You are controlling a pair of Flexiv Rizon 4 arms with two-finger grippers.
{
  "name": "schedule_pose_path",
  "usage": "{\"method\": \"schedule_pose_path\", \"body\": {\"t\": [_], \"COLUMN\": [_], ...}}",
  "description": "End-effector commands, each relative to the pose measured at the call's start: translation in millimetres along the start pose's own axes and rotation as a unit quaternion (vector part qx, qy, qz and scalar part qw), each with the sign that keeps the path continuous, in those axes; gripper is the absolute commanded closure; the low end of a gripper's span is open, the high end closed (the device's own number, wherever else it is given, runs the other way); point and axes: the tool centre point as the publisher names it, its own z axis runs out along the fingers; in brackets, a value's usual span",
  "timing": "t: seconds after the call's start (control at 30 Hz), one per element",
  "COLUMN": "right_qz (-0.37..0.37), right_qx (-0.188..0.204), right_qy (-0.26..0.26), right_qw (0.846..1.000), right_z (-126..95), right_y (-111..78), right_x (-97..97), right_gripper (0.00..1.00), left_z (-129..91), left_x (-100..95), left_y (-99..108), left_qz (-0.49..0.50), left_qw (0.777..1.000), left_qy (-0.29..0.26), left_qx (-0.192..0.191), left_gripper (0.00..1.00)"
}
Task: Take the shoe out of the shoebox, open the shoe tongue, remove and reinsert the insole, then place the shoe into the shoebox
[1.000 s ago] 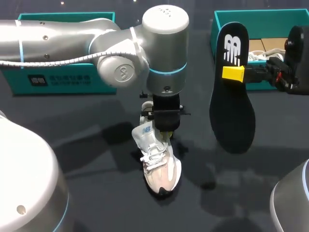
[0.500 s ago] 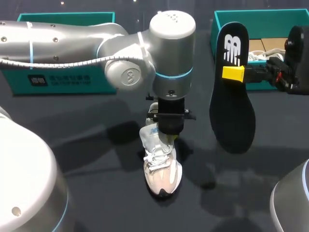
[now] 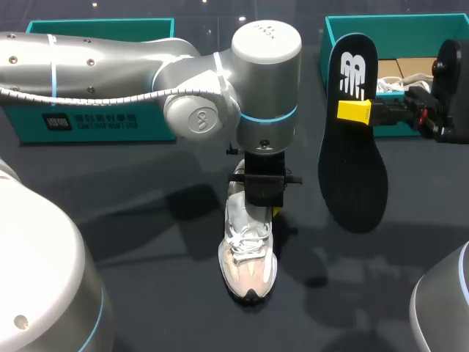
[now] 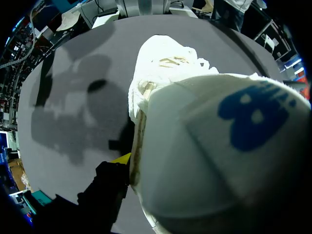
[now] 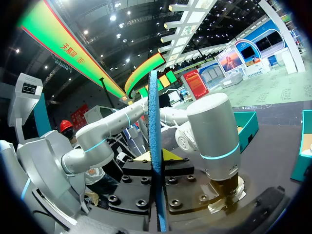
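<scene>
Hiding the heel: the big round wrist of my left arm (image 3: 265, 81) sits right over the back of the shoe (image 3: 249, 260), so from above only the laces and toe show.
Hard to see: in the left wrist view the shoe's tongue fills much of the right half. One yellow tip (image 4: 122, 158) peeks out beside the heel rim. The other tip is behind the shoe.
Cut off: the shoebox (image 3: 399, 24) runs off the far right edge. A white thing (image 3: 392, 84) lies in it, partly behind the insole (image 3: 352, 169), and I cannot tell what it is.
Shoe and left jaws: the shoe stands on the table (image 3: 146, 242), toe toward me. The left gripper (image 3: 267, 209) is down on its heel. The tip that shows is against the outside of the heel rim. The shoe turns with the gripper, so the jaws have hold of it.
Insole and right jaws: the right gripper (image 3: 354, 111) is closed tight on the insole near its top end. The insole hangs in the air, long end down, just in front of the shoebox and well apart from the shoe.
What changed: my left arm has slid to the right. The shoe's heel went with it, and the toe, which pointed off to the right, now points straight at me. The right arm and the insole have stayed put.
</scene>
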Motion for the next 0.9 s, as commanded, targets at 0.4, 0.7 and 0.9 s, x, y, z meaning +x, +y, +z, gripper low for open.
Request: {"method": "schedule_pose_path", "body": {"t": [0.4, 0.7, 0.9], "right_qz": [0.0, 0.0, 0.0], "right_qx": [-0.003, -0.003, -0.003], "right_qy": [-0.004, -0.004, -0.004], "right_qw": [1.0, 1.0, 1.0], "right_z": [-1, -1, -1], "right_y": [-3.3, -3.3, -3.3], "right_x": [4.2, 4.2, 4.2], "right_gripper": [1.0, 1.0, 1.0], "left_z": [-89, -152, -152], "left_x": [30.0, 36.0, 36.0], "left_y": [15, 18, 18], "left_qz": [-0.012, 0.013, 0.013], "left_qw": [0.974, 0.931, 0.931], "left_qy": [-0.223, -0.358, -0.358], "left_qx": [-0.041, -0.073, -0.073], "left_gripper": [0.0, 0.0, 0.0]}}
